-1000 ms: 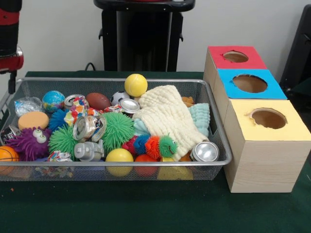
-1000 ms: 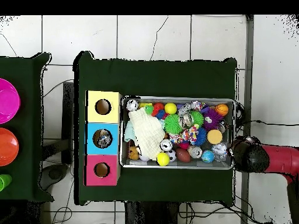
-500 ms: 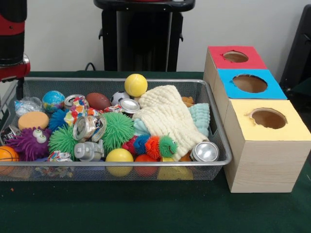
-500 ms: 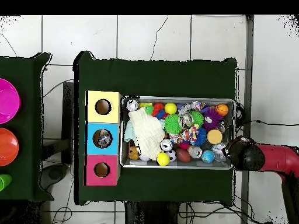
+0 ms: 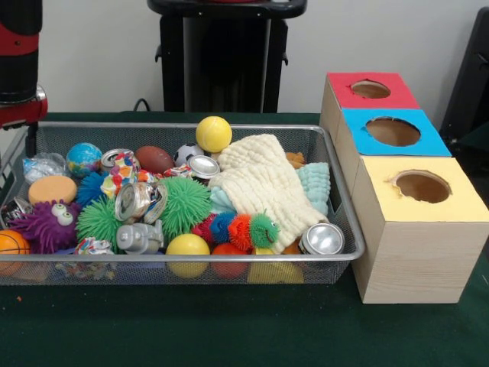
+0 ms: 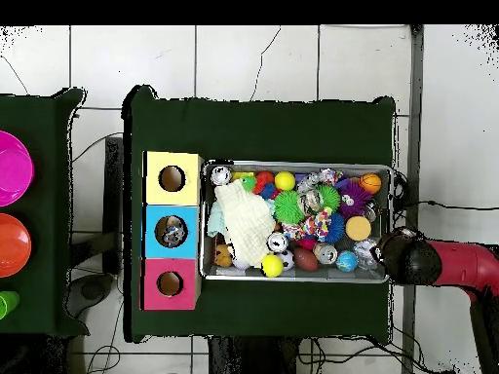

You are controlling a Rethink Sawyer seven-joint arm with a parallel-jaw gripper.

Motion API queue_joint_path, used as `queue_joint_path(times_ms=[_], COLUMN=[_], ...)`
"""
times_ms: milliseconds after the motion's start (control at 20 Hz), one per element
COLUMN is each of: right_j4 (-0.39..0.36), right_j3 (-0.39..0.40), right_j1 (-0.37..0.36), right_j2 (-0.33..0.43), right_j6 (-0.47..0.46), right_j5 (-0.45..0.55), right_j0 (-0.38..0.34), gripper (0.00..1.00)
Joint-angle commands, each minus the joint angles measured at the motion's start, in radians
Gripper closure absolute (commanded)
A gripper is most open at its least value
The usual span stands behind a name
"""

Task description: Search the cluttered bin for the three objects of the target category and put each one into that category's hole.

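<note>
A wire mesh bin (image 5: 191, 258) holds a heap of toys: a yellow ball (image 5: 213, 133), crushed cans (image 5: 134, 200), green spiky balls (image 5: 183, 202), a cream cloth (image 5: 260, 180) and a shiny can (image 5: 322, 238). Beside it stand three boxes with round holes: red (image 5: 340, 90), blue (image 5: 428, 141) and yellow (image 5: 458, 206). My red and black arm (image 5: 18, 69) hangs over the bin's left end. From above, the gripper (image 6: 407, 258) sits at the bin's right rim (image 6: 392, 224). Something shiny shows inside the blue box's hole (image 6: 171, 231).
A mint cloth (image 5: 315, 183) lies against the bin wall nearest the boxes. An orange basketball (image 5: 11, 245) and a purple fuzzy toy (image 5: 47, 224) fill the left corner. A pink plate (image 6: 10, 168) and an orange plate (image 6: 10, 243) rest on a separate table.
The arm shifted slightly toward the bin a second ago and has held still for the last half second. Nothing in the bin moved.
</note>
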Motion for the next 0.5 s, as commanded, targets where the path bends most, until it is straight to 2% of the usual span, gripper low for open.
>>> queue_joint_path(times_ms=[50, 200, 300, 500], right_j4=[-0.040, -0.058, -0.057, 0.034], right_j3=[-0.012, -0.004, 0.041, 0.151], right_j1=[0.033, 0.023, -0.026, -0.144], right_j2=[0.086, 0.090, 0.099, 0.139], right_j6=[-0.265, -0.262, -0.252, -0.256], right_j5=[-0.002, -0.036, -0.064, -0.006], right_j0=[-0.007, -0.013, -0.020, -0.047], gripper=[0.00, 0.00, 0.00, 0.00])
